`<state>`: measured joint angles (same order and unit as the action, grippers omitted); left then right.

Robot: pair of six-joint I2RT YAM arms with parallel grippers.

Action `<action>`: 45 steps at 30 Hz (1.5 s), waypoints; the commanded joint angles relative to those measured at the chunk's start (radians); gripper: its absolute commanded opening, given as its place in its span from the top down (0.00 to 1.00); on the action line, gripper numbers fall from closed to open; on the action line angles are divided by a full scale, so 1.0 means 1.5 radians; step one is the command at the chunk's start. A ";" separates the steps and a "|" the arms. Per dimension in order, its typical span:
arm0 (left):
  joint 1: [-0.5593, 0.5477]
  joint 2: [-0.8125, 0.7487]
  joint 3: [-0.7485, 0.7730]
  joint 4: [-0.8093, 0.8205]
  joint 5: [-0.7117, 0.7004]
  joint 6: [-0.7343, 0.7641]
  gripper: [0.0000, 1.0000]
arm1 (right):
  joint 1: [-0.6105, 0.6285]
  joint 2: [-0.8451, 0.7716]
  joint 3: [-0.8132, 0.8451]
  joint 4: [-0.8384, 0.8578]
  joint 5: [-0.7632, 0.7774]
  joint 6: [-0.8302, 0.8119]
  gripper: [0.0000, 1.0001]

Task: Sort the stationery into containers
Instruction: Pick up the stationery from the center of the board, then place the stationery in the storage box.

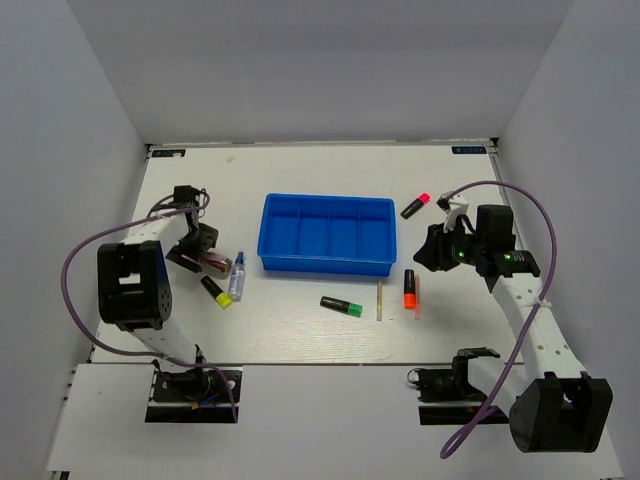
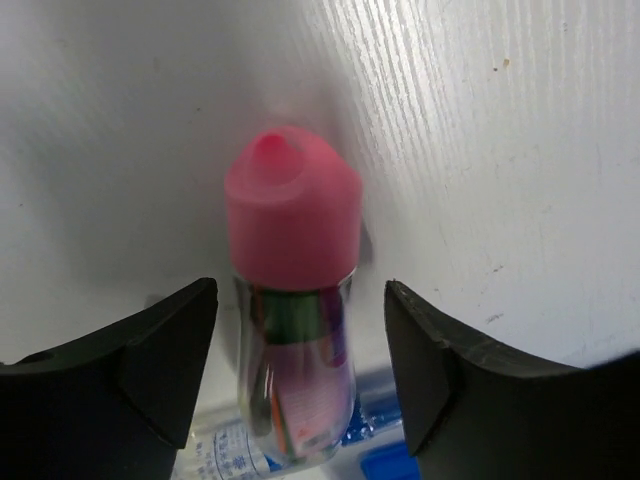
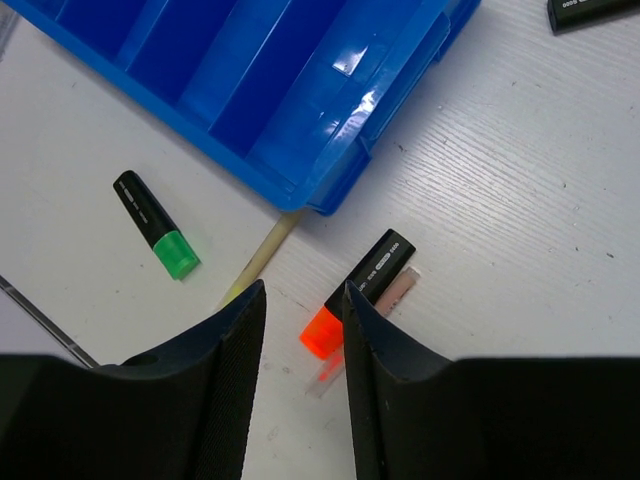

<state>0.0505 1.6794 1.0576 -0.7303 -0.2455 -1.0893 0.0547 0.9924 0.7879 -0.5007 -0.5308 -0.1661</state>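
The blue tray (image 1: 328, 262) lies mid-table with its four compartments bare. In front of it lie a green highlighter (image 1: 342, 305), a pale stick (image 1: 380, 299) and an orange highlighter (image 1: 410, 288). A pink highlighter (image 1: 415, 205) lies right of the tray, a yellow one (image 1: 215, 291) at the left. My left gripper (image 2: 300, 300) is open around a pink-capped little bottle (image 2: 292, 210), jaws clear of it. My right gripper (image 3: 305, 295) hovers with jaws partly apart and nothing between them. Below it lie the orange highlighter (image 3: 378, 268) and a thin reddish stick (image 3: 398, 292).
A clear bottle with a blue cap (image 1: 237, 277) lies just right of my left gripper (image 1: 205, 258). White walls close the table on three sides. Purple cables loop beside both arms. The tray's corner (image 3: 300, 185), the green highlighter (image 3: 155, 225) and the pale stick (image 3: 262, 255) show in the right wrist view.
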 commanded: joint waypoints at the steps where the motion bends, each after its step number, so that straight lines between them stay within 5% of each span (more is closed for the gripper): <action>1: 0.005 0.036 0.038 -0.015 0.006 -0.022 0.24 | 0.002 -0.001 0.024 -0.008 -0.014 -0.009 0.60; 6: 0.004 0.070 0.008 0.013 0.006 -0.026 0.46 | 0.003 0.004 0.026 -0.009 -0.009 -0.011 0.58; 9: 0.004 0.079 0.017 0.017 0.005 -0.011 0.75 | 0.002 0.003 0.026 -0.010 -0.009 -0.011 0.58; 11: 0.005 0.081 0.025 0.017 0.013 0.014 0.95 | 0.002 0.003 0.025 -0.011 -0.009 -0.012 0.50; 12: 0.004 0.076 0.043 0.020 0.018 0.023 1.00 | 0.002 0.004 0.024 -0.011 -0.010 -0.015 0.36; 13: 0.004 0.072 0.052 0.021 0.021 0.046 1.00 | 0.002 0.005 0.024 -0.014 -0.014 -0.015 0.10; 16: -0.003 0.035 0.102 0.020 0.033 0.107 1.00 | 0.002 0.013 0.027 -0.027 -0.039 -0.029 0.10; 18: -0.011 0.006 0.145 0.011 0.062 0.168 1.00 | 0.002 0.016 0.027 -0.030 -0.051 -0.035 0.38; 19: -0.018 0.002 0.180 -0.005 0.079 0.181 1.00 | 0.003 0.019 0.029 -0.030 -0.055 -0.039 0.64; 20: -0.031 -0.014 0.213 -0.019 0.096 0.231 1.00 | 0.002 0.027 0.030 -0.032 -0.062 -0.039 1.00; 22: -0.064 -0.022 0.250 -0.032 0.116 0.264 1.00 | 0.003 0.035 0.036 -0.040 -0.065 -0.040 1.00; 23: -0.084 -0.032 0.262 -0.026 0.125 0.294 1.00 | 0.001 0.039 0.038 -0.046 -0.072 -0.042 0.91; 25: -0.104 -0.042 0.281 -0.019 0.154 0.351 1.00 | 0.003 0.048 0.044 -0.053 -0.077 -0.044 0.36; 26: -0.135 -0.038 0.296 -0.007 0.210 0.388 1.00 | 0.002 0.057 0.048 -0.066 -0.081 -0.046 0.17; 29: -0.184 0.003 0.365 -0.017 0.272 0.446 1.00 | 0.000 0.063 0.054 -0.074 -0.092 -0.057 0.26; 30: -0.193 0.037 0.380 -0.045 0.292 0.482 1.00 | 0.001 0.063 0.055 -0.074 -0.094 -0.059 0.51; 33: -0.238 0.082 0.450 -0.092 0.297 0.522 1.00 | 0.000 0.060 0.053 -0.073 -0.089 -0.063 0.85; 38: -0.271 0.115 0.452 -0.110 0.269 0.558 0.98 | 0.001 0.053 0.050 -0.067 -0.079 -0.060 0.76; 42: -0.306 0.131 0.442 -0.114 0.230 0.586 0.95 | 0.000 0.059 0.051 -0.070 -0.077 -0.061 0.53; 43: -0.314 0.135 0.439 -0.113 0.218 0.592 0.95 | 0.000 0.060 0.054 -0.071 -0.078 -0.062 0.41; 45: -0.320 0.138 0.433 -0.108 0.209 0.593 0.93 | 0.001 0.061 0.055 -0.074 -0.075 -0.065 0.34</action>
<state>-0.4046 1.9213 1.7081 -0.8963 0.1066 -0.2455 0.0547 1.0870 0.8295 -0.6048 -0.6331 -0.2481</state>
